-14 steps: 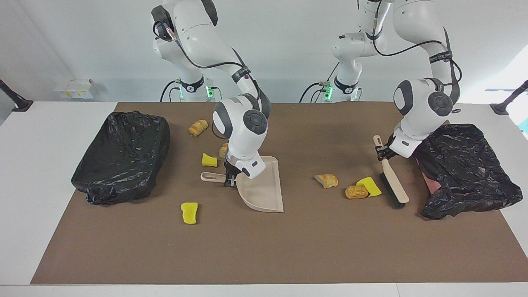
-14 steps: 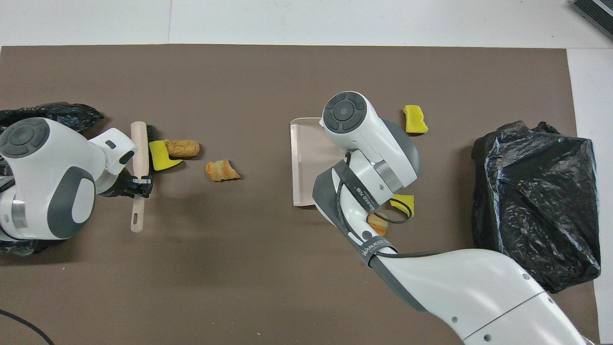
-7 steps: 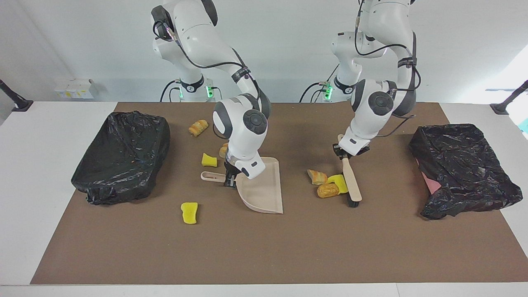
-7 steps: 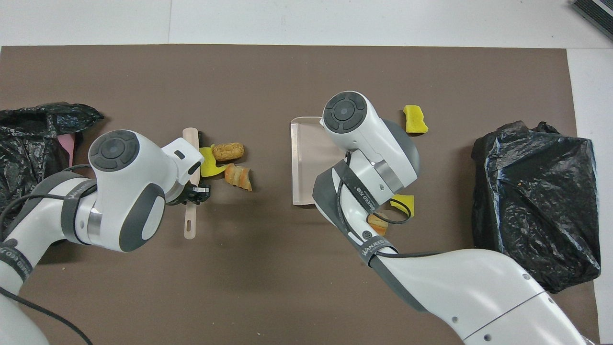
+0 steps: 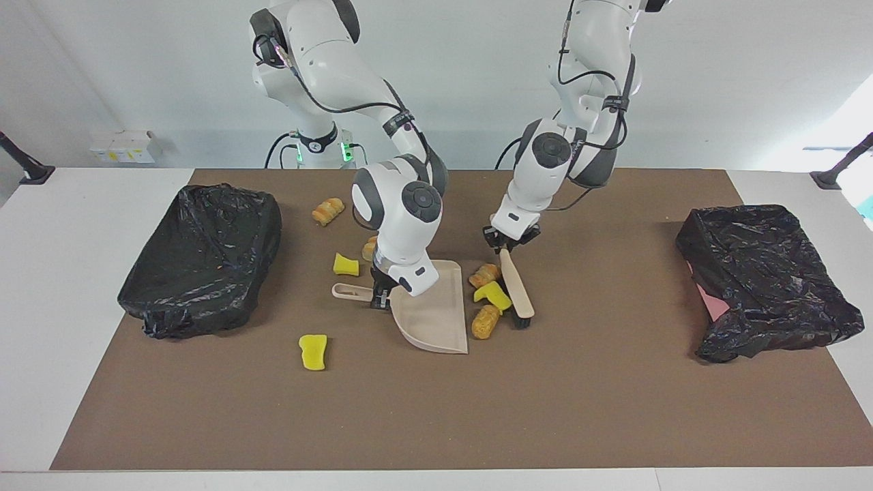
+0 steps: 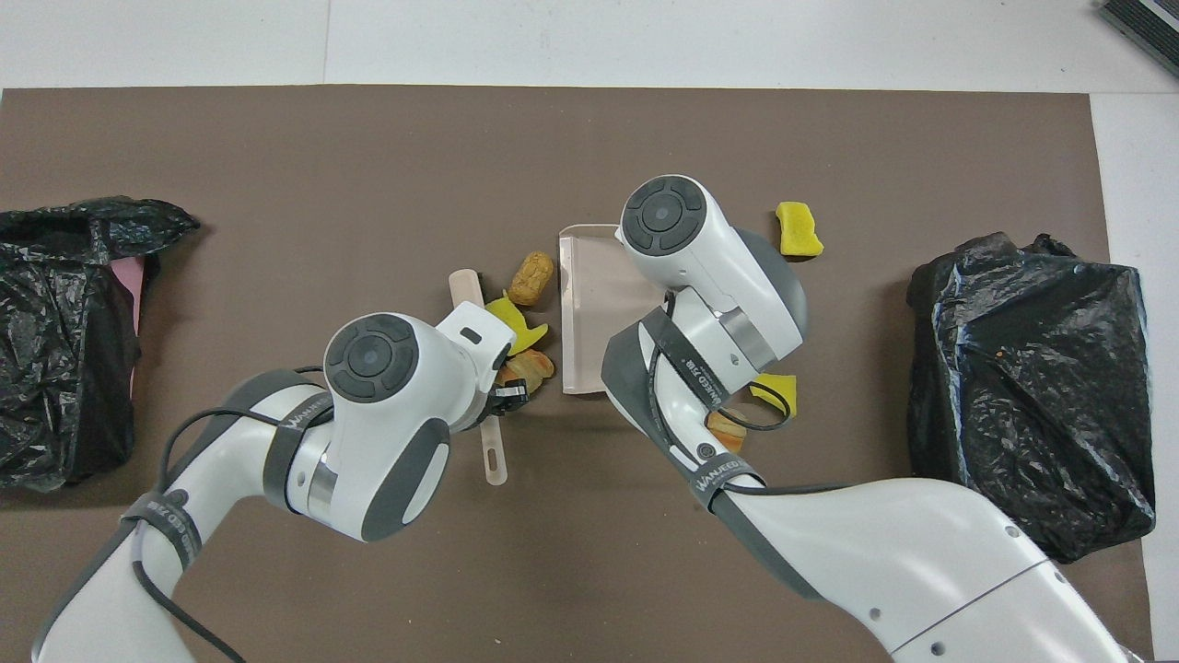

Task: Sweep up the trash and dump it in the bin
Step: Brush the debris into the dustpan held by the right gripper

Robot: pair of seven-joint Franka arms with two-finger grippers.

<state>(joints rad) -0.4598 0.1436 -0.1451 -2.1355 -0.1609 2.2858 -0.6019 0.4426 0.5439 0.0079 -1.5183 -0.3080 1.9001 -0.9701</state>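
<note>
Trash — three bits bunched on the tabletop just beside the dustpan mouth, brush touching their side toward the left arm's end, left gripper fingers pinching brush handle, right gripper fingers pinching dustpan handle — short push across into the pan.

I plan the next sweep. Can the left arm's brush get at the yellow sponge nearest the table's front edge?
Probably not directly: the dustpan lies between the brush and that sponge.

Brown mat on white table, small white box against the wall
</note>
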